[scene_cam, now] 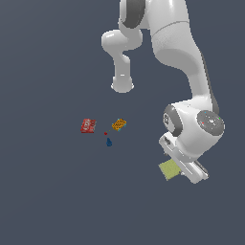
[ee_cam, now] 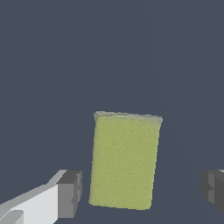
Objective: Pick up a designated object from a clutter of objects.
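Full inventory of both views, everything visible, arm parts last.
yellow-green slab: 1, pale yellow-green, between the gripper's fingers, apart from both, away from the other items
red box: 1, red, flat, leftmost of the cluster in the exterior view
orange patterned box: 1, orange, right of the red box
blue cone: 1, blue, below and between the boxes
tiny red piece: 1, red, just above the cone
floor: dark grey-blue
arm: 1, white
gripper: 1, open over the slab

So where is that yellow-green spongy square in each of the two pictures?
Exterior view: the yellow-green slab lies low and toward the exterior view's right, partly under the arm's hand, apart from the other small items.
Wrist view: the slab fills the middle, between the two open fingers.
Shared landmark: the gripper, which sits right over the slab in both.
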`<move>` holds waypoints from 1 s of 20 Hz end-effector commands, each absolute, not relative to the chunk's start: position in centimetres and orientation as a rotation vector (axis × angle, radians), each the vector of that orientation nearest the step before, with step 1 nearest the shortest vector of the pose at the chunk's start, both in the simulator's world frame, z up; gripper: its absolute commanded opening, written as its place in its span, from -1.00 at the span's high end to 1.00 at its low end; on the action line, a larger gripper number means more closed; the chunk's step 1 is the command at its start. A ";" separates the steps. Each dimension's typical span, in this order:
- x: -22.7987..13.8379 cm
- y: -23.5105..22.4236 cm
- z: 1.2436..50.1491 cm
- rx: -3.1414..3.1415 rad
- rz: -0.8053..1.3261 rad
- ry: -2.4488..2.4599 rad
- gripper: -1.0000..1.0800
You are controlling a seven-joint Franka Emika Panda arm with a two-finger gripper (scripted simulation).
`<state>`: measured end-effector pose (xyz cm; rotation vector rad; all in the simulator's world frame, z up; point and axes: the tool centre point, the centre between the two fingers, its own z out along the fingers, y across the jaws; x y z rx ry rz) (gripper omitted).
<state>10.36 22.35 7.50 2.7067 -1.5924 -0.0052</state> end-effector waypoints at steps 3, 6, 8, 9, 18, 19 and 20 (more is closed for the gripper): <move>10.4 23.1 6.5 2.674 -0.001 -1.648 -0.92; 10.4 23.4 6.1 2.663 0.000 -1.666 -0.92; 10.4 23.5 6.0 2.660 0.000 -1.672 -0.92; 10.4 23.5 6.0 2.660 0.000 -1.672 -0.92; 10.3 23.4 3.6 2.661 -0.001 -1.670 -0.92; 10.3 23.4 3.0 2.661 0.000 -1.670 -0.92; 10.2 23.4 2.5 2.660 0.000 -1.671 -0.92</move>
